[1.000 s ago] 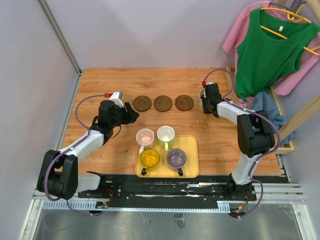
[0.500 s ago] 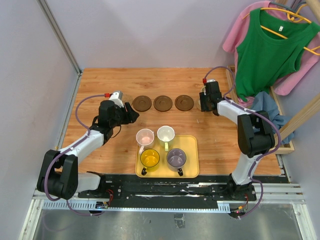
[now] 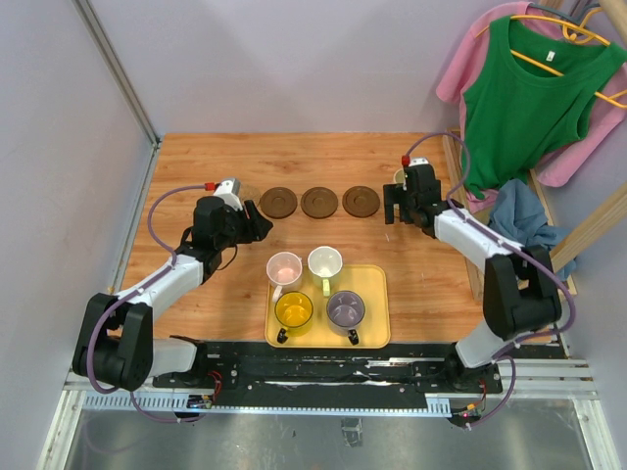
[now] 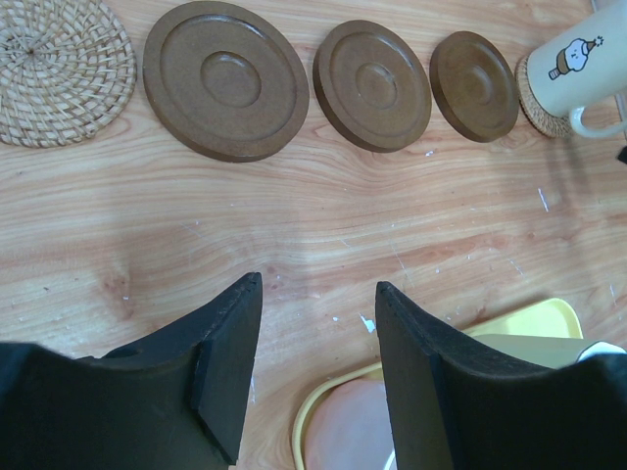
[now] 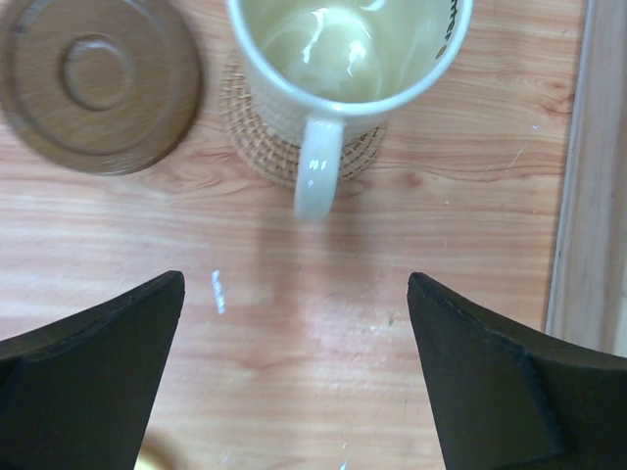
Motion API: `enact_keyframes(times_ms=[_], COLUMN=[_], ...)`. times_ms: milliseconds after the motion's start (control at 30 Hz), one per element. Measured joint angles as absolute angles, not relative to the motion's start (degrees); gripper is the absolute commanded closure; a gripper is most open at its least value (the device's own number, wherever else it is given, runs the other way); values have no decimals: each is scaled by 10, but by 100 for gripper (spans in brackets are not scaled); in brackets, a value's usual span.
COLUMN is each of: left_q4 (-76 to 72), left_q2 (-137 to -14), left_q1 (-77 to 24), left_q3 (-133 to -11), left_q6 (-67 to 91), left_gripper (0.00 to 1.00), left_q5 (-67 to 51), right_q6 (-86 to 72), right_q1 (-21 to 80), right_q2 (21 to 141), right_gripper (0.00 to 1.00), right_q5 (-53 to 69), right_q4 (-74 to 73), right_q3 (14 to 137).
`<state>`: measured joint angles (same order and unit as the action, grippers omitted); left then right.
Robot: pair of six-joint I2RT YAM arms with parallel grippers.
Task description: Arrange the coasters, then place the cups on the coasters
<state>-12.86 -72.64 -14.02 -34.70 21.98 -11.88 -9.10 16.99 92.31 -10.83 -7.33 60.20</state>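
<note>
Right wrist view: the right claw (image 5: 294, 284) stands spread wide with nothing between its fingers (image 5: 98, 372), and it hovers over bare counter (image 5: 294, 323). Just ahead of it the cream cup (image 5: 348, 49) sits upright on the right woven coaster (image 5: 250, 137), its handle pointing back toward the claw. One of the brown coasters (image 5: 98, 78) lies just beside that woven disc, on the left in this view. A wooden rail (image 5: 593, 166) runs along the right edge.

Left wrist view: the left claw (image 4: 315, 289) is partly spread and empty, held above the counter. Under its tips show a corner of the yellow tray (image 4: 519, 318) and the rim of the pink cup (image 4: 353, 436) inside it. Farther out the discs lie in one row. The left woven coaster (image 4: 61, 69) comes first, then three brown coasters with ring grooves, apart from each other. The cream cup on its woven disc closes the far end.

Top external view: the row crosses the middle of the counter, its left end partly hidden by the left arm. The tray sits nearer the arm bases. In it, the pink cup and the pale cup (image 3: 324, 262) stand on the far side. The yellow cup (image 3: 293, 309) and the purple-grey cup (image 3: 345, 309) stand on the near side. Hanging clothes (image 3: 519, 98) fill the right corner.
</note>
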Motion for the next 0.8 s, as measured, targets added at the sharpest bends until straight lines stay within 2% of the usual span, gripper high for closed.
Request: enact_keyframes(times_ms=[467,700,800], left_q4=[-132,-132,-131], left_q2=[-711,-703,-697], left_q1=[-140,-140,-142], left_q3=[-344,-340,-339], left_q6=[220,220,220], left_gripper=[46,44,41], left_q5=[-121,-124,-125], right_q6=[-147,-177,-193], right_q1=[246,381,430], right_q2=[640,573,552], right_gripper=[1,2,2], right_q5=[-83,-81,-83], right_q4=[-134,-207,-231], right_q3=[515,476,460])
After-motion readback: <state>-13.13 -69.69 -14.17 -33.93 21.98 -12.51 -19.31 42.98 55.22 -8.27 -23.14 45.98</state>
